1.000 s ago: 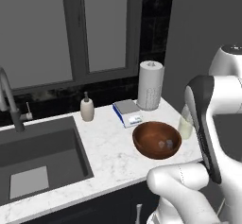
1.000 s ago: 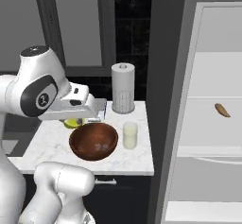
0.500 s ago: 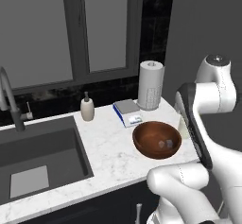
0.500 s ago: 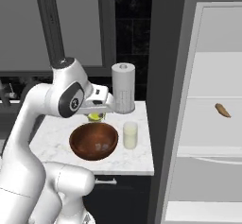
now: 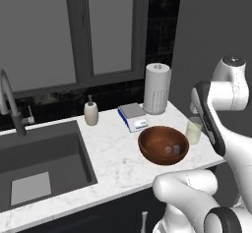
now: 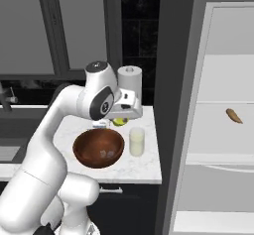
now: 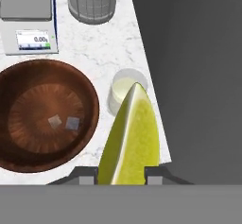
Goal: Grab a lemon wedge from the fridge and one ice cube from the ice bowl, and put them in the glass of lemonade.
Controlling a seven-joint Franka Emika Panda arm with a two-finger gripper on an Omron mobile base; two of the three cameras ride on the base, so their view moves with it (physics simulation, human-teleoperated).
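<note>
Your white Franka arm with dark joints (image 6: 59, 125) rises from the base, bends at a high elbow and reaches forward over the counter, its upper link slanting up to a rounded joint. In the left base view you see the forearm (image 5: 211, 124) angled downward from the shoulder-height joint at the right. The wrist is turned so the hand points down. Your two-finger gripper (image 6: 118, 122) hangs below the white hand block, its jaws closed on the small yellow-green lemon wedge (image 7: 131, 138). In the hand view the wedge stands between the two dark fingertips (image 7: 156, 172), its pointed end away from the camera, both tips pressed against its sides.
</note>
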